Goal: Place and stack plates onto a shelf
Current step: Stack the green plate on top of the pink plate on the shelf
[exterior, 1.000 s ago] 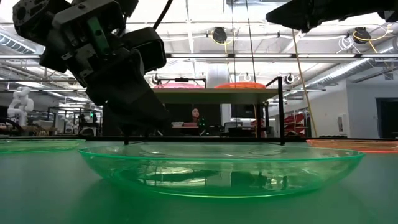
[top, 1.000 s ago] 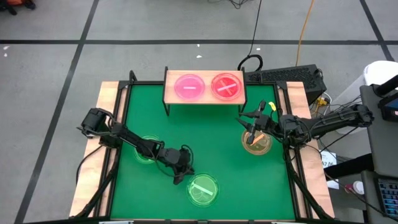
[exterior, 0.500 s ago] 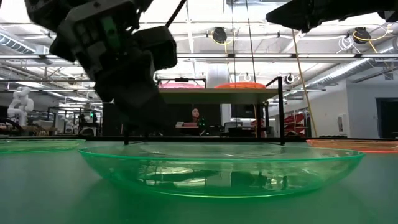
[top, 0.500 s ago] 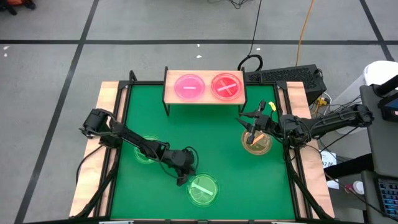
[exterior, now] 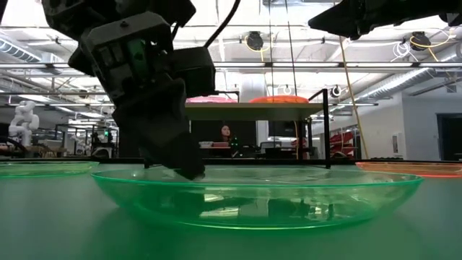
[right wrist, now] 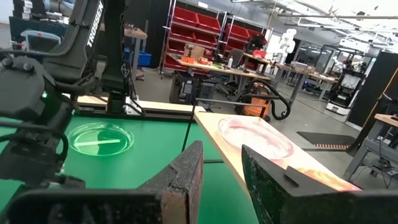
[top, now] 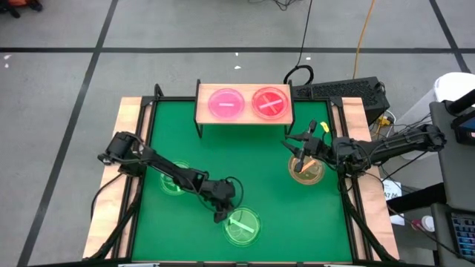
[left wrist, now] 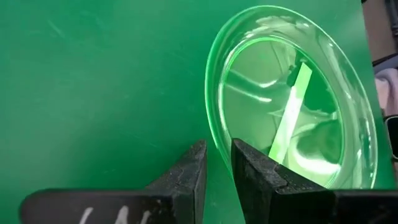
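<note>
Left gripper (top: 220,216) has slid further toward the near green plate (top: 243,225) vs a second ago, now right at its rim. Left wrist view: fingers (left wrist: 186,177) a narrow gap apart, straddling the plate's edge (left wrist: 214,124), not clamped on it. Low view shows the gripper (exterior: 189,172) tip down at the rim of that plate (exterior: 256,196).

Right gripper (top: 300,153) hasn't moved: hovers over the amber plate (top: 307,170) at the right side of the table (top: 267,148), fingers (right wrist: 180,177) parted, nothing between them.

Shelf (top: 243,103) at the far edge carries a pink plate (top: 225,103) and a red-pink plate (top: 271,102) side by side. Second green plate (top: 175,182) sits on the left of the table, partly under the left arm.
</note>
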`<action>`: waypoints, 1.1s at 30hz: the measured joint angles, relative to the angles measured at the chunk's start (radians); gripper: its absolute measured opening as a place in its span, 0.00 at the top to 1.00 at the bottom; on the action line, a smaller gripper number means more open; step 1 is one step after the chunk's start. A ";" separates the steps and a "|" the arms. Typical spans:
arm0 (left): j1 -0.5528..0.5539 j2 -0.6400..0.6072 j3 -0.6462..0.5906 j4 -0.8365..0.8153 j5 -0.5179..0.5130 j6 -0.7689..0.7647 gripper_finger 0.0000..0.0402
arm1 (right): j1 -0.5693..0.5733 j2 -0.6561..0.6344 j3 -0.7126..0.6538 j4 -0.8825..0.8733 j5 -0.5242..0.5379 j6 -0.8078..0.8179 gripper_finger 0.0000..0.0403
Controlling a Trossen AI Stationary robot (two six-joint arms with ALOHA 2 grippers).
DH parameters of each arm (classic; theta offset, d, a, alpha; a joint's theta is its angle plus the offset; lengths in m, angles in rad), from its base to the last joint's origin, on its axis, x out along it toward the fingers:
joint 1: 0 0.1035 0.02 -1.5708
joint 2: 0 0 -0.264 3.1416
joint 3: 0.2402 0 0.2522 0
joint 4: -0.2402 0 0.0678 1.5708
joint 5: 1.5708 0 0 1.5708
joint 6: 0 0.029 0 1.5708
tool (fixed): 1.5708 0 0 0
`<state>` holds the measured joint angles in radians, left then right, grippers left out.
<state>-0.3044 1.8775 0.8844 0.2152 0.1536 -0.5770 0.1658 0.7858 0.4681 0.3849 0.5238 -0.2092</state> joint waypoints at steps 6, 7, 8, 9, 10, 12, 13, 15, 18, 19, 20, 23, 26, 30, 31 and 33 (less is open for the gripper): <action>0.002 0.054 0.005 0.070 0.046 -0.018 0.80 | 0.000 0.000 0.000 -0.001 0.000 0.000 0.77; 0.004 0.056 0.005 0.069 0.049 -0.014 0.80 | 0.000 0.000 0.000 -0.001 0.000 0.000 0.77; 0.007 0.056 0.005 0.067 0.053 -0.008 0.81 | 0.000 0.000 0.000 -0.001 0.000 0.000 0.77; 0.009 0.057 0.005 0.067 0.055 0.001 0.81 | 0.000 0.000 0.000 -0.001 0.000 0.000 0.77; 0.009 0.057 0.005 0.067 0.055 0.014 0.81 | 0.000 0.000 0.000 -0.001 0.000 0.000 0.77; 0.012 0.057 0.004 0.072 0.053 0.039 0.84 | 0.000 0.000 0.000 -0.001 0.000 0.000 0.77; 0.014 0.057 0.004 0.081 0.054 0.048 0.86 | 0.000 0.000 0.000 -0.001 0.000 0.000 0.77; 0.021 0.058 0.003 0.087 0.060 0.058 0.94 | 0.000 0.000 0.000 -0.001 0.000 0.000 0.77; 0.033 0.059 0.003 0.091 0.069 0.052 0.98 | 0.000 0.000 0.000 -0.001 0.000 0.000 0.77; 0.038 0.059 0.003 0.098 0.069 0.054 0.98 | 0.000 0.000 0.000 -0.001 0.000 0.000 0.77; 0.044 0.060 0.002 0.109 0.067 0.056 0.98 | 0.000 0.000 0.000 -0.002 0.000 0.000 0.77; 0.067 0.051 0.000 0.150 0.062 0.058 0.98 | 0.000 0.000 0.000 -0.004 0.000 0.000 0.77; 0.097 0.017 0.000 0.201 0.062 0.060 0.98 | 0.000 0.000 0.000 -0.010 0.000 0.000 0.77; 0.149 -0.063 0.000 0.199 0.062 0.160 0.98 | 0.000 0.000 0.000 -0.010 0.000 -0.001 0.77; 0.164 -0.090 0.000 0.193 0.063 0.191 0.98 | 0.000 0.000 0.000 -0.010 0.000 -0.001 0.77; 0.198 -0.151 0.000 0.199 0.063 0.249 0.98 | 0.000 0.000 0.000 -0.010 0.000 -0.002 0.77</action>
<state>-0.1061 1.7266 0.8848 0.4140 0.2161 -0.3282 0.1657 0.7856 0.4679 0.3747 0.5236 -0.2113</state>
